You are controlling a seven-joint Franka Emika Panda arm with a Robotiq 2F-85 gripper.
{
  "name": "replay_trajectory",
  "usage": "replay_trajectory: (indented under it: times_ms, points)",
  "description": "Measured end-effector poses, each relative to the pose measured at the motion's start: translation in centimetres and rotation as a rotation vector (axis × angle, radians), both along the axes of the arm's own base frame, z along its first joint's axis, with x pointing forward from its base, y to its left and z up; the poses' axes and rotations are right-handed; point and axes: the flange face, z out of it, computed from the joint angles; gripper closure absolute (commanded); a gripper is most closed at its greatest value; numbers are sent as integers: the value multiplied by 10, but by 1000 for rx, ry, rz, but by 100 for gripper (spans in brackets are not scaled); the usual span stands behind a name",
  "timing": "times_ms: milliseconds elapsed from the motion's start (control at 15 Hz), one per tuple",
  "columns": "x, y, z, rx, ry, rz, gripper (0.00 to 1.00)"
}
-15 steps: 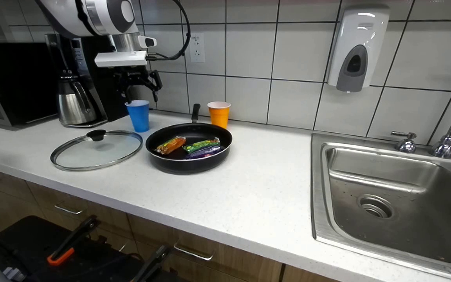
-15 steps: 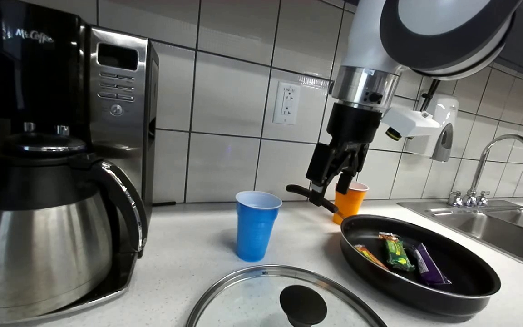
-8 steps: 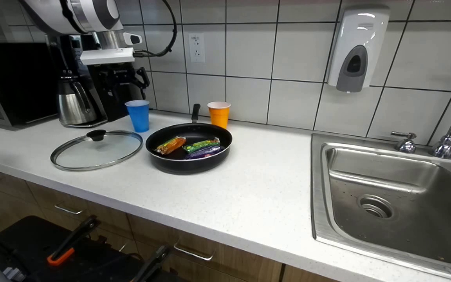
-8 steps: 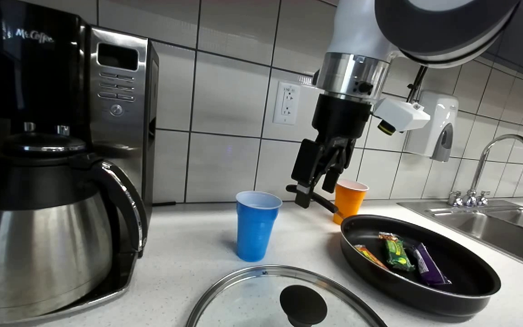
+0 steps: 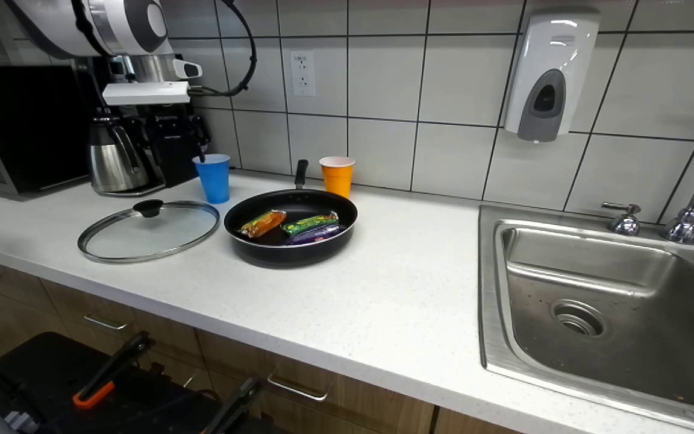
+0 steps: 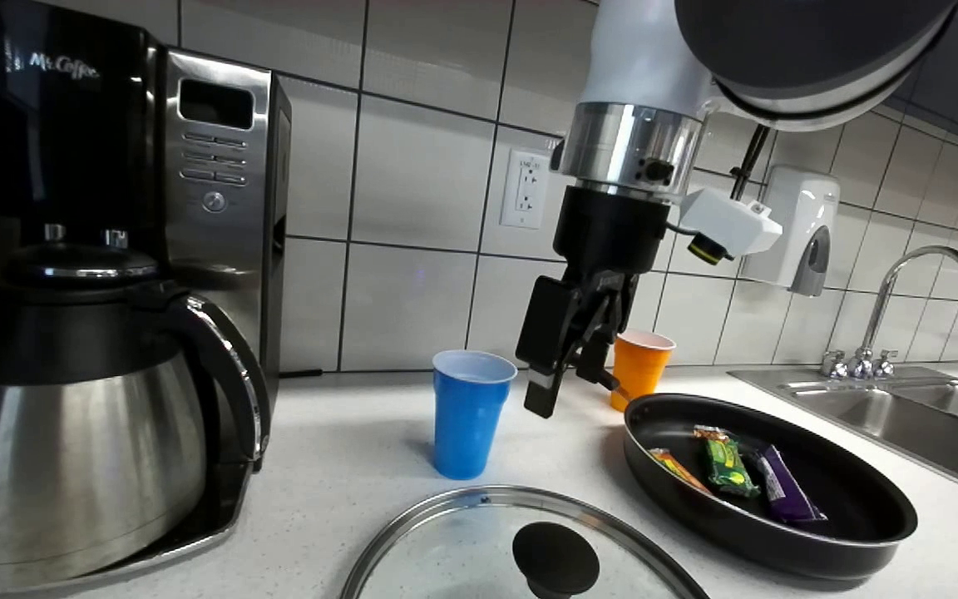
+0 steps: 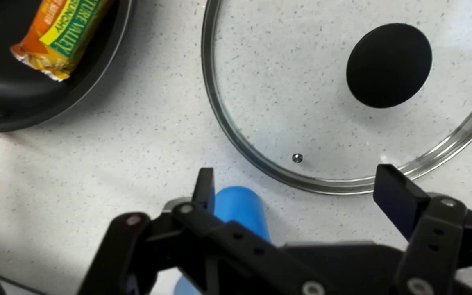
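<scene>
Seen from the wrist, a black robot gripper (image 7: pixel 296 184) spans the bottom of the frame, its jaws spread wide and holding nothing, with a blue cup (image 7: pixel 239 207) partly hidden behind it at lower center. In an exterior view, that cup stands upright just below center on a white counter (image 6: pixel 338 466), a gap between it and the gripper at right. A glass lid (image 6: pixel 554 556) lies bottom center; a black pan (image 6: pixel 849 491) holding three wrapped bars (image 6: pixel 727 462) sits lower right.
</scene>
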Motion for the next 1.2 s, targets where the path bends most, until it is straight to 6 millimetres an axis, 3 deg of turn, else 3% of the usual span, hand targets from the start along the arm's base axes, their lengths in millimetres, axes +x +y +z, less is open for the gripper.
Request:
replay_trajectory:
  times_ms: [400,1200]
  points:
    - [-18,14,-32,-3,84,25,0]
    - [-43,40,-46,-37,160,148,0]
